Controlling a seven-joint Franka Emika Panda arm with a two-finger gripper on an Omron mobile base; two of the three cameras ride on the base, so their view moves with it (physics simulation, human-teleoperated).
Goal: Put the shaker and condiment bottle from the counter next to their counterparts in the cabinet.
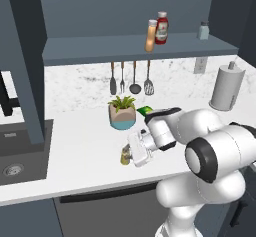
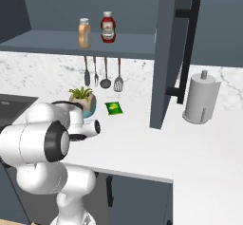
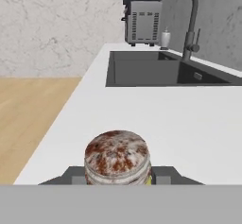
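**Shaker gripped on the counter, bottle already up on the shelf**

Shaker [image 1: 125, 156] stands on the counter [image 1: 80, 146], a little below and left of the centre in the left base view, just in front of a small potted plant [image 1: 122, 112]. The gripper [image 1: 131, 156] reaches it from the right side, and its jaws are closed on the jar. In the hand view the brown speckled cap [image 3: 117, 154] sits low in the middle of the frame, with the dark fingertips [image 3: 75, 175] tight against both sides of it.

The condiment bottle [image 1: 151, 36] already stands in the cabinet [image 1: 135, 48], at the upper centre of the frame, just beside the red ketchup bottle [image 1: 161, 28]. So I judge that the second half of the task is in hand: the grasp of the shaker. The next move calls for a lift straight up, clear of the plant, and then a long reach to the upper right, where the pale blue-grey shaker [image 1: 203, 31] waits on the shelf.

Most of the jar's body shows to the left of the hand in the left base view. In the right base view the arm covers that place. How low on the jar the fingers hold, I cannot tell.
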